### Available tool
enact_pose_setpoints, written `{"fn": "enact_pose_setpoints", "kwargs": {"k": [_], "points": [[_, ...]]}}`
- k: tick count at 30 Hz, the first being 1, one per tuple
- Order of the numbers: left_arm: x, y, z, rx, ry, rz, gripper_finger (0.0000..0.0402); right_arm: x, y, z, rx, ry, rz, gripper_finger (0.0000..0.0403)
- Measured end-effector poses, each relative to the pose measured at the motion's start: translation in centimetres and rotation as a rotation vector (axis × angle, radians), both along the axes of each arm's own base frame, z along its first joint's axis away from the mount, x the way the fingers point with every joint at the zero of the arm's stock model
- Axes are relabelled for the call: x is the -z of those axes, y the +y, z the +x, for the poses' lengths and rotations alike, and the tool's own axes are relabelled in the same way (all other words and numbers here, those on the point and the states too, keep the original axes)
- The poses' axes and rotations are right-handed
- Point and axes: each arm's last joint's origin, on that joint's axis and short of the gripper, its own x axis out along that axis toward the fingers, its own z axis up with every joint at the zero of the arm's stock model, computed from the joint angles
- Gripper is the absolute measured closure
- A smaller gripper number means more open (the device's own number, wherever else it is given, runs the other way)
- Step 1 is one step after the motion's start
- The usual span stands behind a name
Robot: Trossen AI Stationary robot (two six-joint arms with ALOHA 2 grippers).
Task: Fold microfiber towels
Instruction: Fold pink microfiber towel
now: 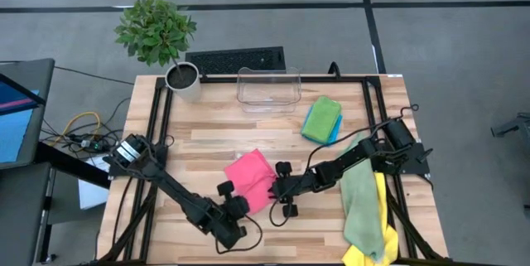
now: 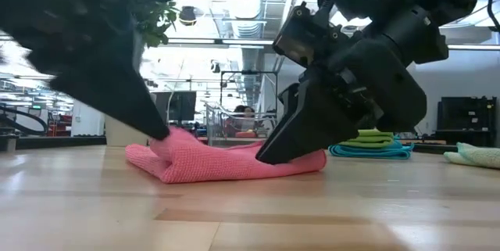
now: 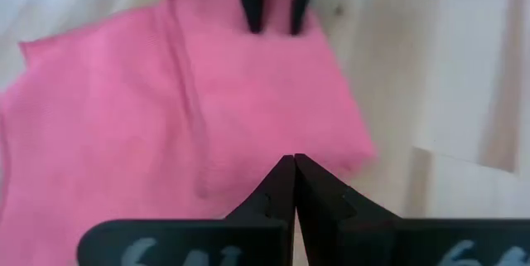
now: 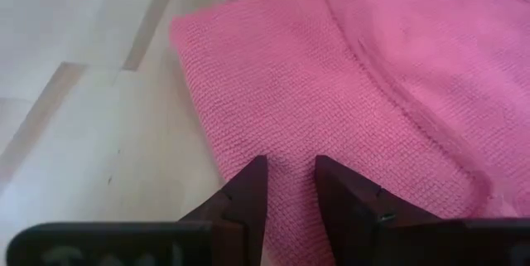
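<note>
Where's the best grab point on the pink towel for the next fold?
Probably the pink towel corner nearest the right gripper, approached from the right. It lies flat, already doubled with a ridge along the fold, so pinch both layers at that edge. Left gripper is shut, at its opposite edge.

Counts on the tabletop [image 1: 207, 133]

Five microfiber towels were in view: one pink towel [image 1: 251, 179] lying folded near the middle, one bright green towel [image 1: 321, 117] stacked on one bright blue towel [image 1: 334, 132] toward the far right, and one pale sage green towel [image 1: 361, 204] lying over one yellow towel [image 1: 383, 237] at the right edge. There was one clear plastic bin [image 1: 268, 89] at the far side, and one potted plant [image 1: 166, 46] at the far left corner. One dark keyboard [image 1: 236, 60] lay just beyond the far edge. Two dark arms reached in, each with one end effector: the left end effector [image 1: 230, 190] and the right end effector [image 1: 280, 190], both at the pink towel.
</note>
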Motion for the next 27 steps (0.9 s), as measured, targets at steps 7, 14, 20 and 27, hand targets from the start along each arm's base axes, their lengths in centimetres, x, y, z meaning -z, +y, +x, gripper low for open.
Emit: {"fn": "enact_pose_setpoints", "kwargs": {"k": [7,14,20,27], "points": [[0.2,0.5,-0.5,-0.044,0.004,0.064,0.0401,-2.8,-0.4,0.1,0.001,-0.088,-0.006,0.0278],[-2.7,0.3,-0.9,-0.063,-0.126,0.114,0.0401,-1.5,-1.7,0.4,0.076,-0.059,-0.098,0.0285],[-3.7,0.0,-0.7,-0.094,-0.246,0.108,0.0401,-0.4,-2.4,0.9,0.111,-0.05,-0.086,0.0285],[0.5,-0.4,0.3,-0.053,-0.276,0.059,0.0401,0.7,-2.5,0.8,0.122,-0.011,-0.087,0.0285]]}}
